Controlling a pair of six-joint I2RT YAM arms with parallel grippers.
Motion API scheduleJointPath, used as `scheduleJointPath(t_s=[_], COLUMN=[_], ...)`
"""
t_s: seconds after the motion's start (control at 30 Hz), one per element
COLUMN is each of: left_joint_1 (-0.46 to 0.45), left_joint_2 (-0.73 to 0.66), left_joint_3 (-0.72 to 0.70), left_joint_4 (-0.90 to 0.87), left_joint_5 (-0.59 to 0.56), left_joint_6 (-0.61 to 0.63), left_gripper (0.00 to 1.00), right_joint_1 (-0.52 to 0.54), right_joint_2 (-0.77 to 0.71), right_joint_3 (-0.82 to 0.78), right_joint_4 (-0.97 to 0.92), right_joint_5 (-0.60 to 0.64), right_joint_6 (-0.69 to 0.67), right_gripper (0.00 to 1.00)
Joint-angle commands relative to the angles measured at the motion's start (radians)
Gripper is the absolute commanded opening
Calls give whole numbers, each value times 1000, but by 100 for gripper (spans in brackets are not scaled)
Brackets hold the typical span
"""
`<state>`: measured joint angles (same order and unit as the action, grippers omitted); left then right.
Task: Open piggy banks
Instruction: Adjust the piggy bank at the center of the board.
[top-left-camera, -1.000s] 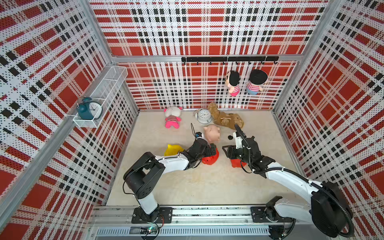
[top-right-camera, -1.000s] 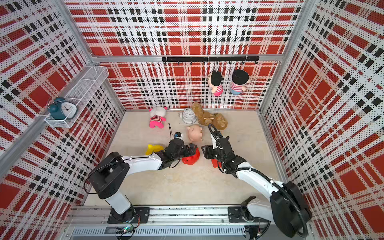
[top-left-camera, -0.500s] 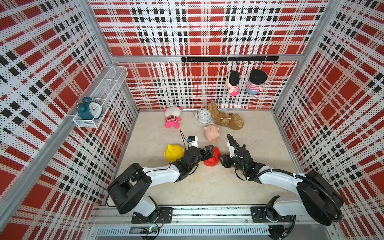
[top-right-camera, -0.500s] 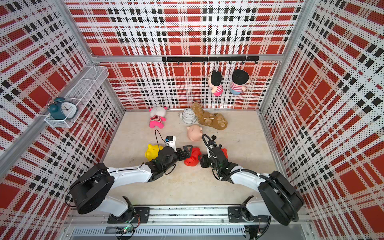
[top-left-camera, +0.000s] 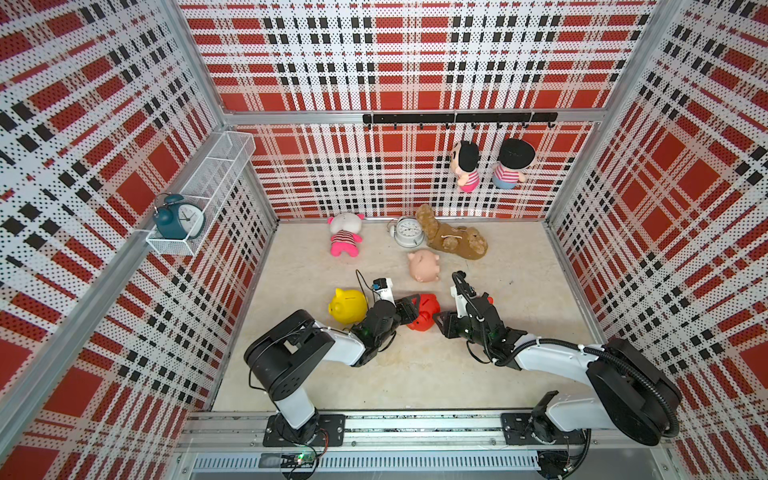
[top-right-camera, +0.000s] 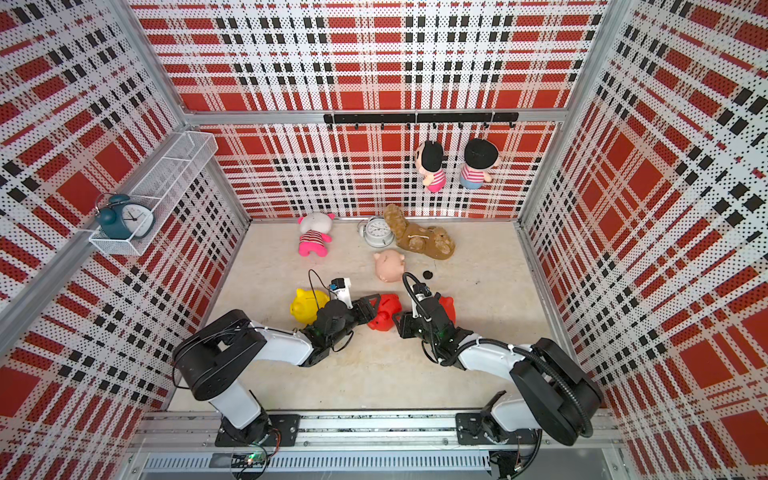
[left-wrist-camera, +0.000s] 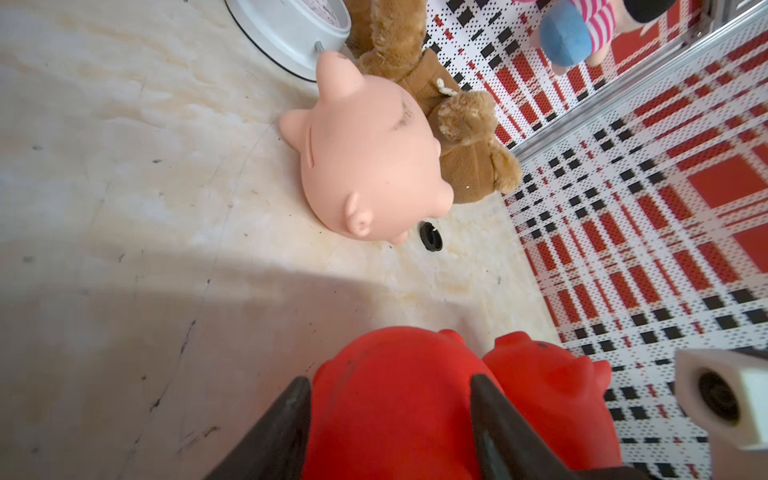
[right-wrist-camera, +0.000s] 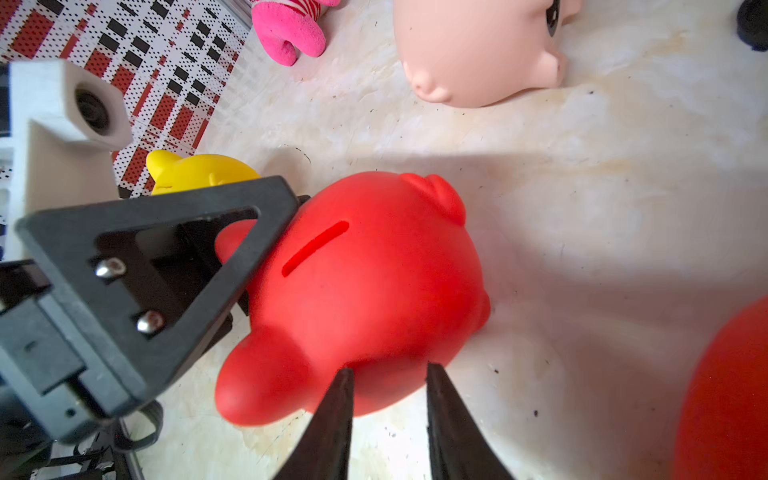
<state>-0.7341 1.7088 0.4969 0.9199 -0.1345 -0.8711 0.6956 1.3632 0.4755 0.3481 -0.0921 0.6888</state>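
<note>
A red piggy bank (top-left-camera: 426, 316) (top-right-camera: 384, 313) is between my grippers, coin slot facing the right wrist camera (right-wrist-camera: 365, 282). My left gripper (top-left-camera: 409, 309) (left-wrist-camera: 391, 379) is closing on its body (left-wrist-camera: 395, 415). My right gripper (top-left-camera: 440, 322) (right-wrist-camera: 390, 368) stands narrowly open, its tips at this pig's lower flank with bare floor between the fingers. A second red piggy bank (top-right-camera: 448, 305) (left-wrist-camera: 548, 374) sits just behind the right gripper. The yellow piggy bank (top-left-camera: 348, 306) is beside the left wrist. The pale pink piggy bank (top-left-camera: 424, 266) (left-wrist-camera: 374, 166) lies farther back, with a loose black plug (top-right-camera: 427, 274) (left-wrist-camera: 431, 237) next to it.
At the back wall lie a pink-and-white striped plush (top-left-camera: 345, 237), a white alarm clock (top-left-camera: 409, 232) and a brown plush dog (top-left-camera: 453, 241). Two dolls (top-left-camera: 465, 166) hang from the hook rail. A teal clock (top-left-camera: 178, 216) sits in the wire shelf on the left wall.
The right arm has drawn toward the front. The left gripper is closing on the red piggy bank. The right gripper has narrowed and moved from the second red pig to the first one's flank.
</note>
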Motion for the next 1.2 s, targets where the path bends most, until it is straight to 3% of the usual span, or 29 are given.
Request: scheduleJointPath(t_s=[0.0, 0.27, 0.5, 0.93, 1.17], left_joint_1=[35, 107, 121, 212, 225], left_joint_2=[31, 8, 22, -22, -104], left_joint_3=[-59, -92, -18, -20, -24], left_joint_4=[74, 65, -44, -147, -224], left_joint_5=[48, 53, 79, 90, 55], left_joint_6=[-65, -165, -172, -152, -107], left_gripper=[59, 56, 58, 68, 79], right_joint_1=[7, 7, 7, 8, 9], right_joint_2=[-32, -60, 49, 222, 212], right_joint_3=[9, 50, 110, 220, 227], right_joint_4=[3, -16, 70, 150, 136], right_joint_5=[10, 11, -24, -96, -89], right_joint_6=[-5, -32, -36, -12, -18], right_gripper=[32, 33, 34, 37, 38])
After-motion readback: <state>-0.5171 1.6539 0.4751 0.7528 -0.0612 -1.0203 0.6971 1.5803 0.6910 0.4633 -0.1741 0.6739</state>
